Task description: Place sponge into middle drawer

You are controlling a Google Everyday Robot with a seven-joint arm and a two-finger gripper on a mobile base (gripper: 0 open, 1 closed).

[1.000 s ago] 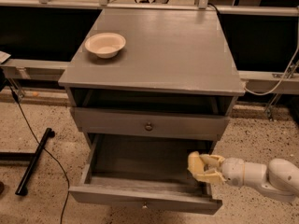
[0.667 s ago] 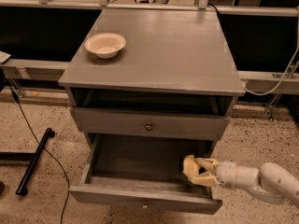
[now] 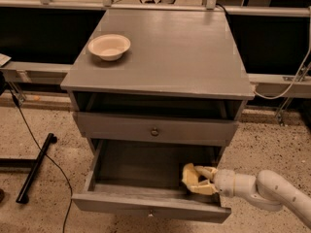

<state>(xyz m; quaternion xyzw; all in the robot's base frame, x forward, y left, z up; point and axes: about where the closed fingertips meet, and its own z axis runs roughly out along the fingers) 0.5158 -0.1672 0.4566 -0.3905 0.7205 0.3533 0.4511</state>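
The middle drawer (image 3: 138, 169) is pulled out at the bottom of the grey cabinet, and its plain grey tray shows. My gripper (image 3: 198, 179) reaches in from the right, over the drawer's right front corner. It is letting go of the pale yellow sponge (image 3: 188, 175). The sponge sits inside the drawer at its right side, low over the tray floor. I cannot tell whether it touches the floor. My white arm (image 3: 265, 191) stretches off to the lower right.
A closed grey drawer front with a round knob (image 3: 154, 131) sits above the open drawer, under an open slot. A cream bowl (image 3: 109, 46) stands on the cabinet top (image 3: 180, 57) at the left. A black stand leg (image 3: 34, 168) and a cable lie on the floor to the left.
My gripper has carried the sponge leftward and lower, from the drawer's right edge into the tray. The drawer and the bowl have not moved.
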